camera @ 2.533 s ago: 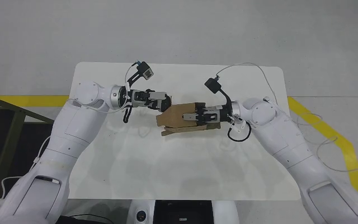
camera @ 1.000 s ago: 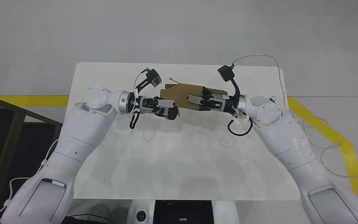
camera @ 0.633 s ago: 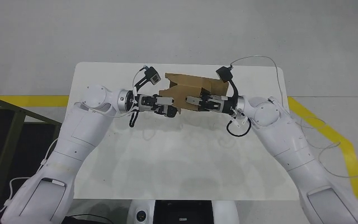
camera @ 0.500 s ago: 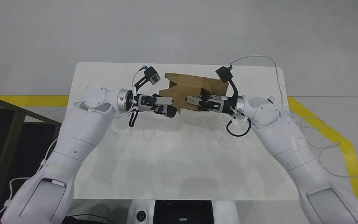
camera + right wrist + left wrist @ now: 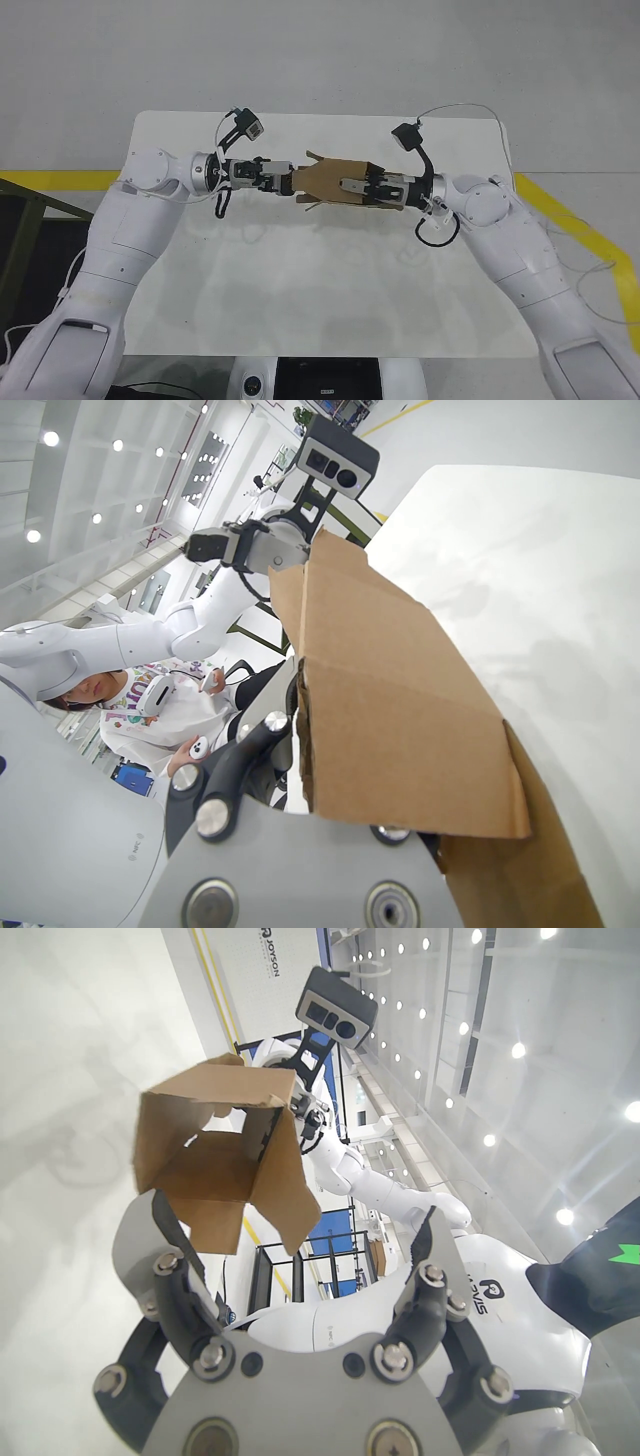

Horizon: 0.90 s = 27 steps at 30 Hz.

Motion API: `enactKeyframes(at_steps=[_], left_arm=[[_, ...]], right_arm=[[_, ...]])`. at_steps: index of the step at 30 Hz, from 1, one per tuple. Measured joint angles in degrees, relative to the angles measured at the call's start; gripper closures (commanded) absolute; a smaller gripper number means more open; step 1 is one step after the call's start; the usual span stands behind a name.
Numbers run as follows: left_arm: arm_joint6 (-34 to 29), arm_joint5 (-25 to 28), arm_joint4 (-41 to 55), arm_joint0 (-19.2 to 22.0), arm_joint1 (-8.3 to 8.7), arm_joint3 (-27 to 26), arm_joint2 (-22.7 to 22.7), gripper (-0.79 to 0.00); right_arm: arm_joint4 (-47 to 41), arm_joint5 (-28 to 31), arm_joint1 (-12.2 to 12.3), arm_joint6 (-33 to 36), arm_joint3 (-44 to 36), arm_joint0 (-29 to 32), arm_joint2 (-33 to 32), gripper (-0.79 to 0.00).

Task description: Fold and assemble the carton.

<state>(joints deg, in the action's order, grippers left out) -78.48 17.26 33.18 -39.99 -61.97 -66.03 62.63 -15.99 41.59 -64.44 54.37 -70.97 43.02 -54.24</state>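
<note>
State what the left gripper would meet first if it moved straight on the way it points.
Probably the carton: its open end faces the open left gripper, a flap nearest; depth is unclear.

Large industrial hall: rows of ceiling lights (image 5: 518,1049), yellow floor line (image 5: 70,180), white table (image 5: 320,300).

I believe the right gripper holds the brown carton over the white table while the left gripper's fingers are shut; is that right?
Not quite: the left gripper has its fingers spread open, as the left wrist view shows. The rest stands: the right gripper holds the brown carton over the white table.
</note>
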Motion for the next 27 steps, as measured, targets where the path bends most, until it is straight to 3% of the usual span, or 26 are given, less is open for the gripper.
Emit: enactKeyframes(at_steps=[11,22,27], left_arm=[[3.8,0.1,-11.7,-1.1,1.55,0.8,2.2,-0.785],[9.9,0.2,-26.5,0.0,1.52,-1.8,-1.6,-0.785],[10.8,-0.2,-28.7,0.3,1.21,-3.0,-3.4,-0.785]], right_arm=[[-2.2,-0.8,1.6,2.2,-6.0,3.9,-4.8,0.000],[-3.3,0.0,1.6,2.5,-8.7,5.1,-4.4,0.000],[-3.7,0.3,1.4,2.5,-8.6,4.9,-4.0,0.000]])
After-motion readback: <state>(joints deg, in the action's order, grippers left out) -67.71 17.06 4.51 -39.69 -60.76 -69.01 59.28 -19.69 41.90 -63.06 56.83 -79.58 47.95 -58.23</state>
